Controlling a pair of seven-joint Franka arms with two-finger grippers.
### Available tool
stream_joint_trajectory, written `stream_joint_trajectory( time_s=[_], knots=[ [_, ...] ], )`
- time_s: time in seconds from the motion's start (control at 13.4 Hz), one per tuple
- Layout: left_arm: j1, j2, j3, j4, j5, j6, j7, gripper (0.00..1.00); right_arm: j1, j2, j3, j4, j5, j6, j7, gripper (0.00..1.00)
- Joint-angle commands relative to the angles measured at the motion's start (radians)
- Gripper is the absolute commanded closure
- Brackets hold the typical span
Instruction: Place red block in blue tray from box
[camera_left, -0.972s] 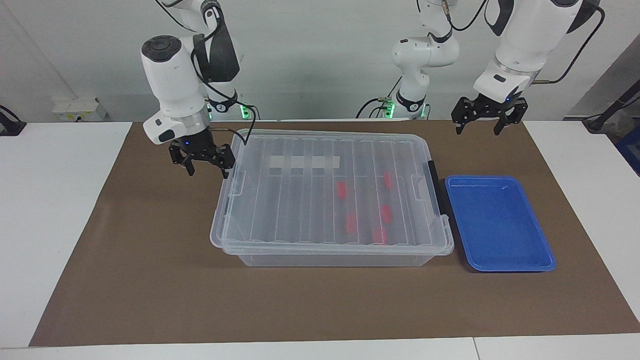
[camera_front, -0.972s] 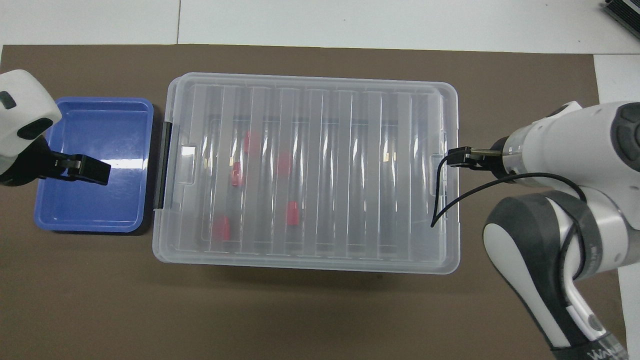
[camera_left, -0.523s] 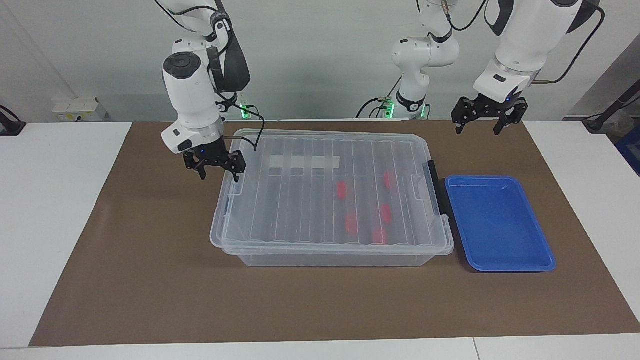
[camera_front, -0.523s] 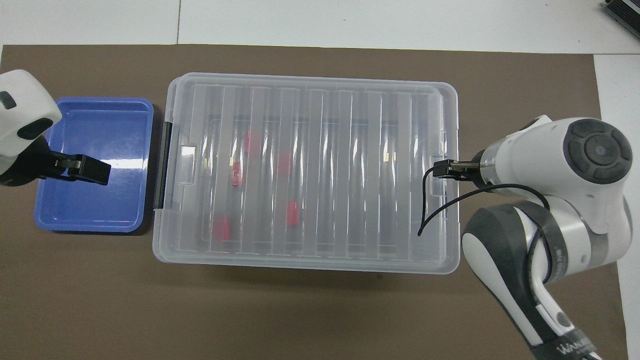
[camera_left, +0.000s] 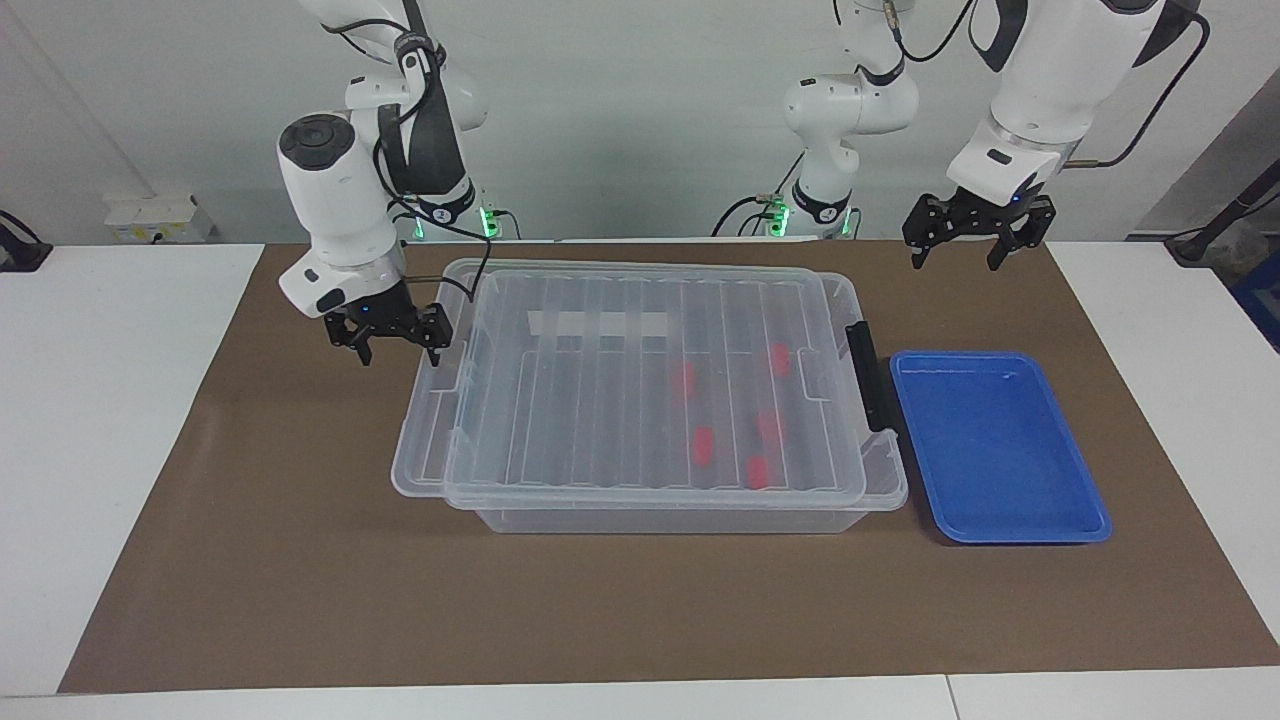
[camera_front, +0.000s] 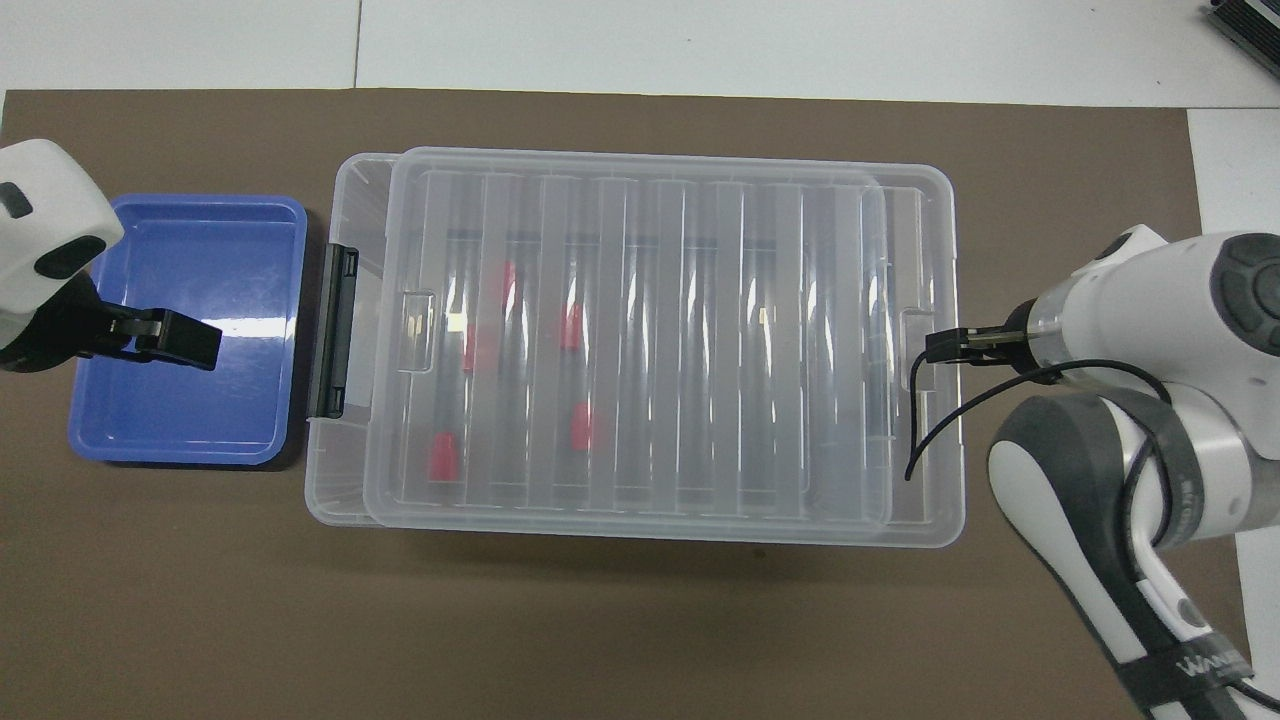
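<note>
Right gripper (camera_left: 397, 338) open beside clear ribbed lid (camera_left: 640, 390) edge; lid sits askew on box (camera_left: 680, 518).

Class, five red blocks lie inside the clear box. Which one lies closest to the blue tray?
The red block at the box's tray-end, nearest the robots. The other four sit farther from the blue tray, toward the right arm's end.

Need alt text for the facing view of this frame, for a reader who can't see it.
A clear lid sits shifted off a clear plastic box toward the right arm's end of the table, where the right gripper is at the lid's end. Red blocks show through it. Beside the box lies an empty blue tray; the left gripper waits raised above the mat.
</note>
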Motion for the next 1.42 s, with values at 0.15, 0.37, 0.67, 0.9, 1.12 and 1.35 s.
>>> stream_joint_trajectory(
  time_s=[0.15,0.37,0.67,0.9,1.12,1.35],
  knots=[
    [0.001,-0.025,0.008,-0.025,-0.013,0.006,0.009,0.00,-0.121,-0.022,0.006,-0.026,-0.013,0.007,-0.225,0.00],
    [0.001,-0.026,0.008,-0.025,-0.013,0.006,0.009,0.00,-0.186,-0.020,0.006,-0.024,-0.013,0.015,-0.343,0.00],
    [0.001,-0.025,0.008,-0.025,-0.013,0.006,0.009,0.00,-0.244,-0.008,0.006,-0.018,-0.013,0.049,-0.430,0.00],
    [0.001,-0.025,0.008,-0.025,-0.013,0.006,0.009,0.00,-0.249,-0.002,0.003,-0.013,-0.015,0.050,-0.431,0.00],
    [0.001,-0.026,0.008,-0.025,-0.013,0.006,0.009,0.00,-0.265,0.001,-0.001,-0.012,-0.016,0.052,-0.431,0.00],
    [0.001,-0.026,0.008,-0.025,-0.013,0.006,0.009,0.00,-0.276,0.001,0.000,-0.012,-0.027,0.052,-0.431,0.00]
  ],
)
